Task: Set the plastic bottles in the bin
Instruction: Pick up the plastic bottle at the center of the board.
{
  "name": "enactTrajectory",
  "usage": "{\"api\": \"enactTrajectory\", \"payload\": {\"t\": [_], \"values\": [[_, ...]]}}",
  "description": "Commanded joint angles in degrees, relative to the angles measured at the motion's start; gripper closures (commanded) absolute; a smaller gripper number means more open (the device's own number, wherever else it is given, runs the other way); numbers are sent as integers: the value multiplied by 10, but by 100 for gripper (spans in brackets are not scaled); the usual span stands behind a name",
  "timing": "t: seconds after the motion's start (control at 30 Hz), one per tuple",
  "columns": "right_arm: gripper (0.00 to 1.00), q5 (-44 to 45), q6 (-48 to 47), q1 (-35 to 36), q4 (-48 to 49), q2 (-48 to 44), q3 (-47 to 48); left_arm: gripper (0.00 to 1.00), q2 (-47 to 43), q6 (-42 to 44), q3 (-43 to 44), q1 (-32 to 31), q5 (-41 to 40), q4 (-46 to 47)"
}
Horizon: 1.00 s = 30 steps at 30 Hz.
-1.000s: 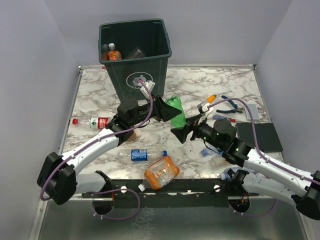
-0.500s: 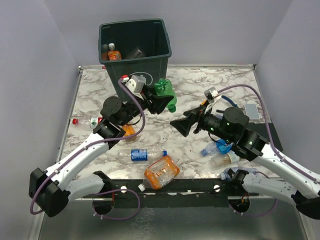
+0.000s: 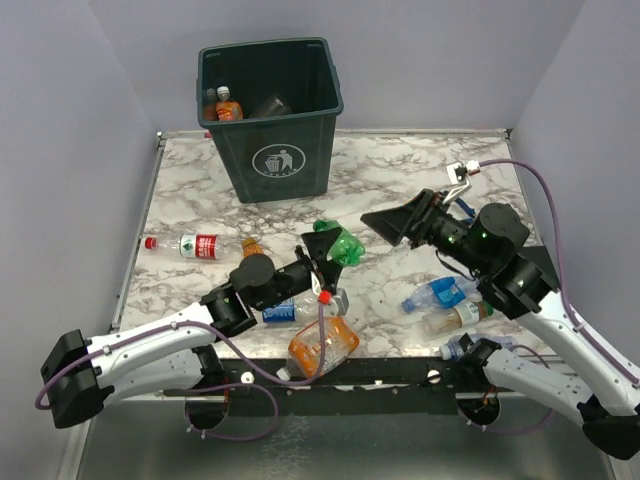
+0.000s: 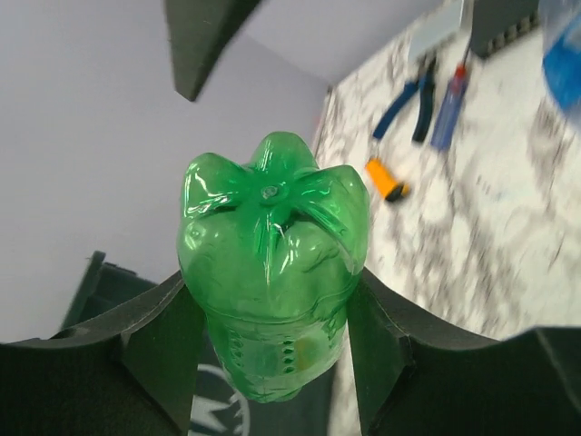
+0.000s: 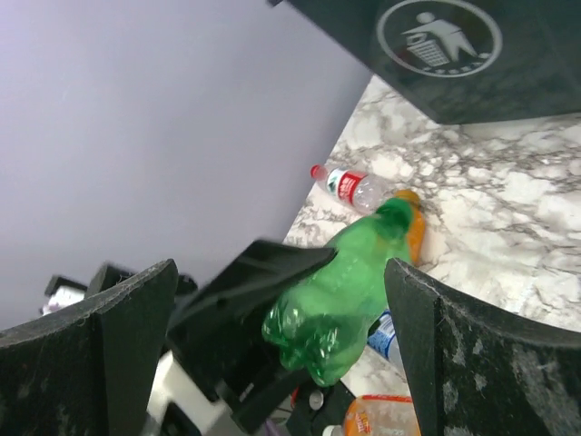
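Your left gripper (image 3: 325, 248) pinched the green bottle (image 4: 272, 236) by its sides, base pointing toward the wrist. You held it over the middle of the table (image 3: 400, 170), near of the bin (image 3: 270, 150) and apart from it. Your right gripper (image 3: 385, 222) hung just right of that bottle, jaws spread wide, holding nothing.

The bin stood upright at the far edge, left of centre. Inside, against its left wall, was a white-capped orange bottle (image 3: 228, 108); the darker item (image 3: 272, 104) beside it I couldn't tell.

Bottles lying on the table:
- red-labelled bottle (image 3: 197, 245), far left
- small orange-tinted bottle (image 3: 250, 246), beside it
- blue-labelled bottle (image 3: 283, 312), partly under your left arm
- crushed orange bottle (image 3: 322, 346), near edge
- blue bottle (image 3: 440, 292) and clear bottle (image 3: 455, 318), beside your right arm
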Motion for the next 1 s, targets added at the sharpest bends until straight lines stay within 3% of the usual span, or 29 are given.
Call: {"api": "enactTrajectory", "payload": {"t": [0.0, 0.1, 0.17, 0.4, 0.63, 0.97], "values": [[0, -111, 87, -82, 14, 17, -13, 100, -34, 257, -36, -42, -133, -57], [0, -177, 93, -138, -12, 71, -21, 100, -46, 303, -51, -63, -159, -91], [1, -280, 105, -166, 20, 118, -34, 100, -50, 329, -59, -77, -172, -119], [3, -428, 115, -175, 143, 208, -44, 100, -42, 385, -79, -127, -175, -178], [4, -498, 103, -173, 170, 293, -30, 100, 11, 401, -54, -176, -193, -193], [8, -476, -34, -117, 21, 356, 26, 100, 42, 426, 7, -199, -203, -264]]}}
